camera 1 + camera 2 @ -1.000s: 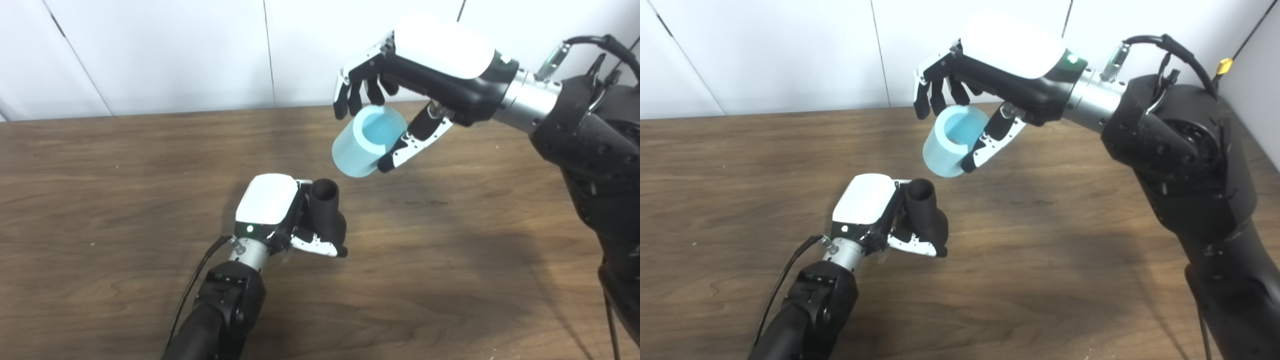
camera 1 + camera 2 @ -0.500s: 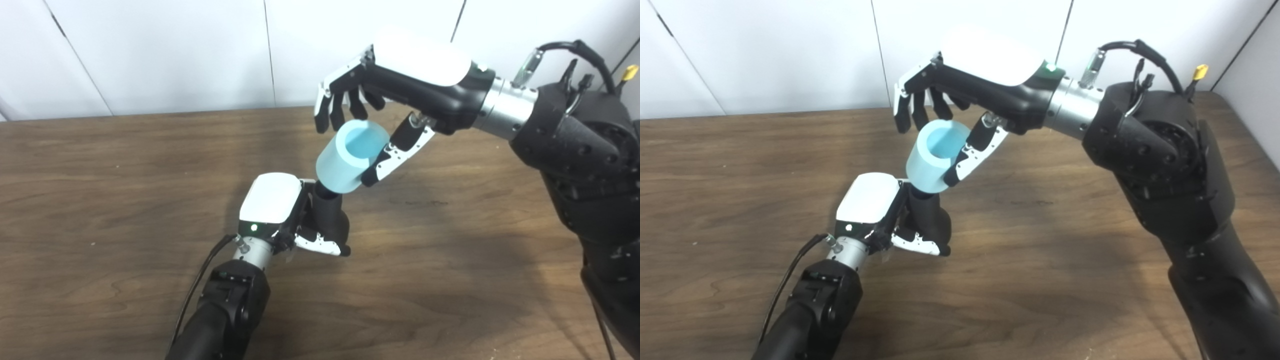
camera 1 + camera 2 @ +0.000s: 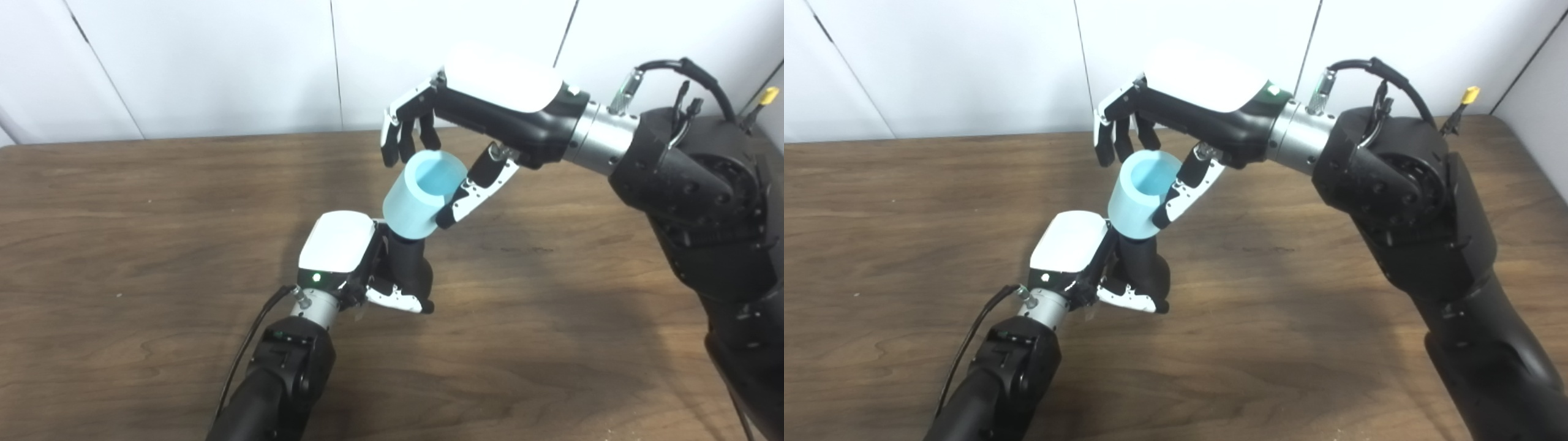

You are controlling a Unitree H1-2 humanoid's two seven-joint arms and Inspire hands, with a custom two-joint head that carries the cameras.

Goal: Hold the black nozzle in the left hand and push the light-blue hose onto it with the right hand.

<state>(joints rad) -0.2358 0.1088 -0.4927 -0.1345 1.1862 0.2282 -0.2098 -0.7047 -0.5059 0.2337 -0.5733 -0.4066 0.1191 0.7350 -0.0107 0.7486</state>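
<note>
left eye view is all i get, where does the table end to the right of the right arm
Observer: In the right eye view the table has its right edge just past that arm, running along a side wall.
Operator: ok, and is the status light on the right robot hand lit
Observer: Yes. A green light shows at the wrist end of the white back of the right robot hand, which holds the hose.
</note>
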